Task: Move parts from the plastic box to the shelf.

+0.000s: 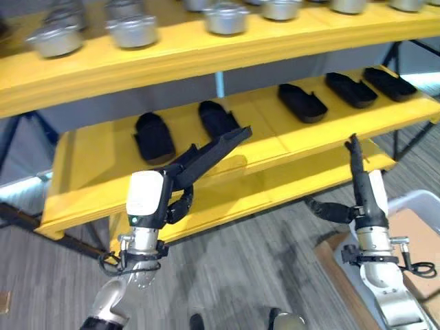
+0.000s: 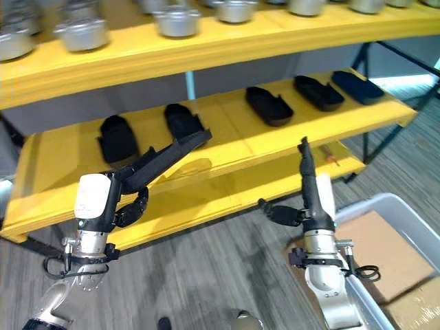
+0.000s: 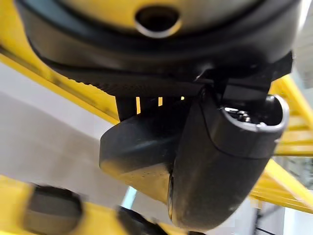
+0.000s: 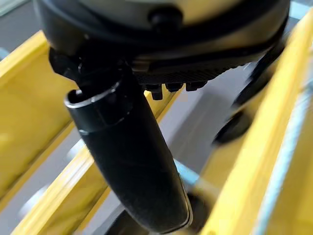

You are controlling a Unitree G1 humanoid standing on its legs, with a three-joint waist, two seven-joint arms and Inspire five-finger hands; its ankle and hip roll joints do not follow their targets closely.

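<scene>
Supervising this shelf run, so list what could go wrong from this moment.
1. The left robot hand holds a long black part by one end, its far end sticking out over the middle shelf; it may slip or tip in the grip.
2. Its tip is close to the black parts already lying there and could knock one.
3. The right robot hand, fingers straight, stands near the shelf's front edge and might bump it.
</scene>
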